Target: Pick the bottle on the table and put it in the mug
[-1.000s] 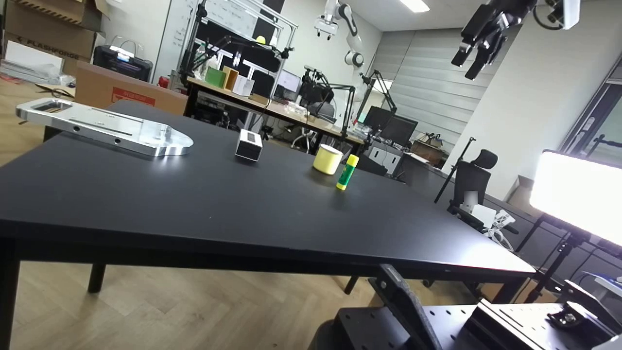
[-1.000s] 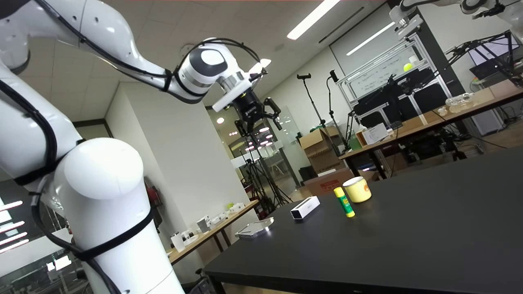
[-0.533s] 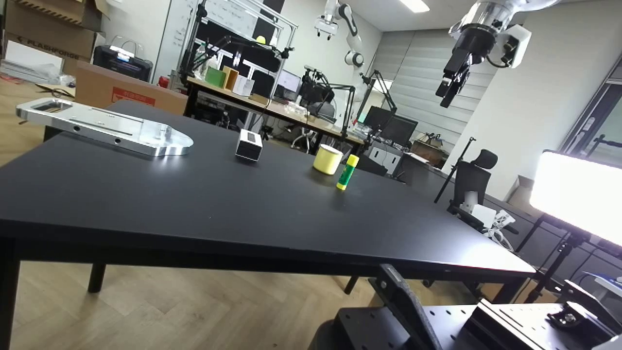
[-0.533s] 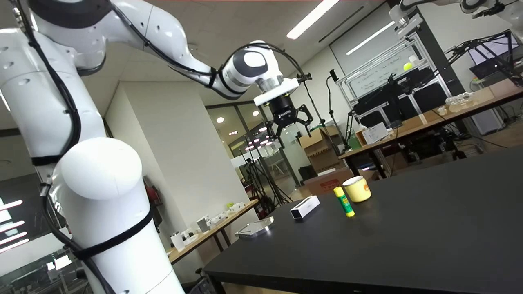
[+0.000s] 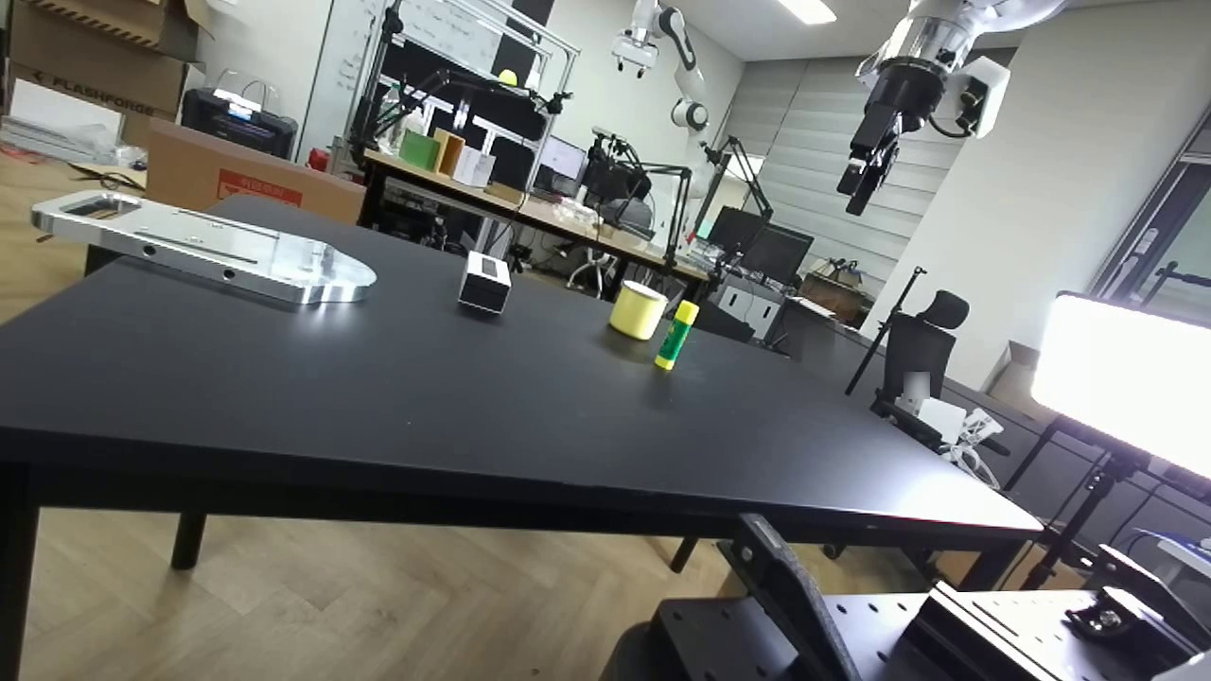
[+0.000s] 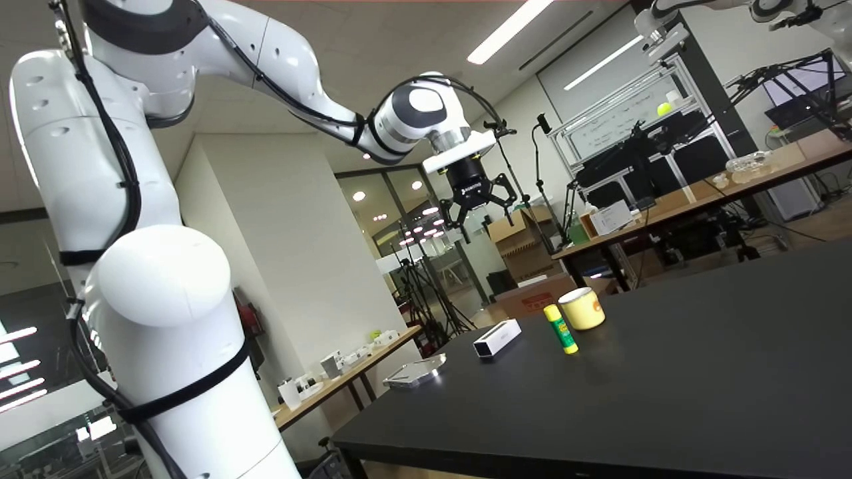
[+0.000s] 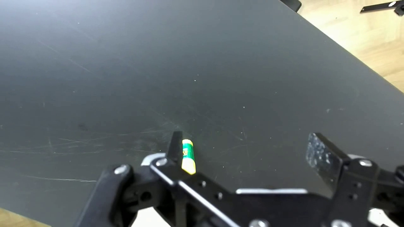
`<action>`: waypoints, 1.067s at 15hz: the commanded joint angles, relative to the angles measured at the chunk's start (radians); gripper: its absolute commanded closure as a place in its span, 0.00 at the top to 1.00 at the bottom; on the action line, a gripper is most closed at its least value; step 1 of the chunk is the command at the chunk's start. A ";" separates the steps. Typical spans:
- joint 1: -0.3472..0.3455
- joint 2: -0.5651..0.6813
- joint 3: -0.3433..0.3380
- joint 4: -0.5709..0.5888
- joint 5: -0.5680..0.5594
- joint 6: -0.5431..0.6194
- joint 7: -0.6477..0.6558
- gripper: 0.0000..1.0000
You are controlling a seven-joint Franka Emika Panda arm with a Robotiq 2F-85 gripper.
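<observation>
Yellow-and-green bottle (image 5: 675, 336) upright on the table (image 5: 407, 407), just beside the mug (image 5: 638, 312), which crowds one side. In an exterior view, wide run of tabletop between bottle and near edge; black-and-white box (image 5: 484, 282) well apart. Wrist view: visible table edges well away too. Robotiq claw (image 7: 246, 143) spread wide, holding nothing, well above the table. Since a second ago: claw lower, nearer the bottle; bottle and mug unmoved.
</observation>
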 commanded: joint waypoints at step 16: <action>-0.087 0.467 0.166 0.302 -0.075 0.343 -0.034 1.00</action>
